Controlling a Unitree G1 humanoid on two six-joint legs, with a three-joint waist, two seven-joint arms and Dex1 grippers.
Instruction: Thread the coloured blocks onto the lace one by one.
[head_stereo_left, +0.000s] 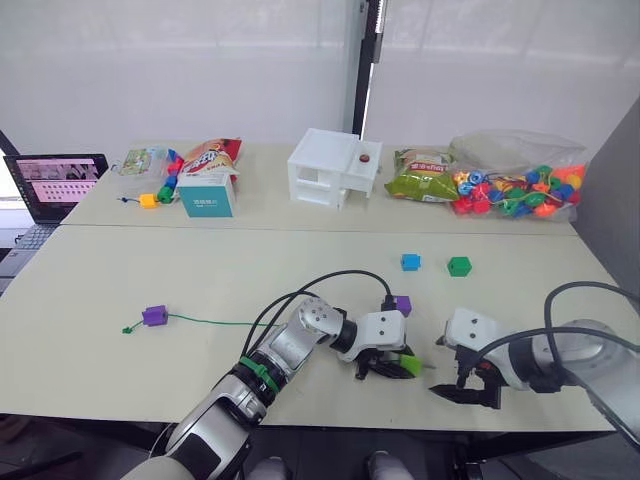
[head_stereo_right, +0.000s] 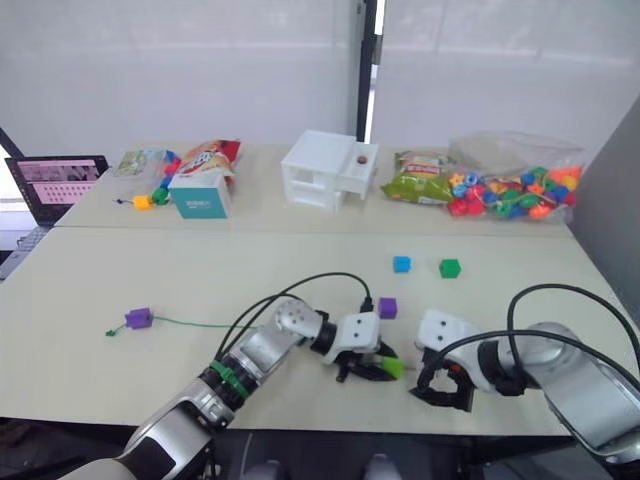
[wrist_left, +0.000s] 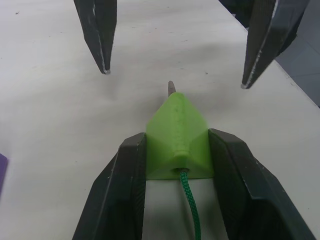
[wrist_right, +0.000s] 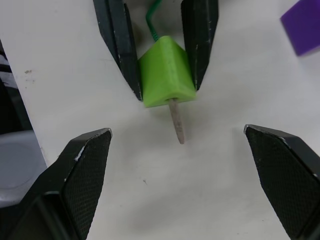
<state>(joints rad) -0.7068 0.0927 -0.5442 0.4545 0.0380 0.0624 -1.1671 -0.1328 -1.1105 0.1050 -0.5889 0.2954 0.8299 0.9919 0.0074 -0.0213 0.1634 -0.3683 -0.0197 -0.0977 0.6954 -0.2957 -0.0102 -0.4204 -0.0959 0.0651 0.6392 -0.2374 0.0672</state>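
Starting at the robot's left, the lace (head_stereo_left: 215, 321) already carries one purple block (head_stereo_left: 154, 316), which sits near the knotted end on the pale surface (head_stereo_left: 90, 290); from there the green cord runs toward the middle and up into the left hand (wrist_left: 178, 150). That hand is clamped on the light green block (wrist_left: 177, 140), and the stiff dark tip (wrist_right: 176, 122) of the lace pokes out of the block's far face. Facing it, the right hand (wrist_right: 177, 145) has its two fingers spread wide apart on either side of the tip, touching nothing.

The weak point, as I judge it, is the short length of tip on show. If the right hand closes a little off line, it may push the tip aside or back into the hole instead of pinching it, and the threading would need redoing. A loose pinch could slip off the smooth tip during the pull. Should the left hand let go early, the block could drop onto the surface and slide along the cord.

Further right, the second purple block (head_stereo_left: 402, 305) lies just beside the left hand, close enough to be knocked. The blue block (head_stereo_left: 410, 262) and dark green block (head_stereo_left: 459, 266) wait well apart from both hands.
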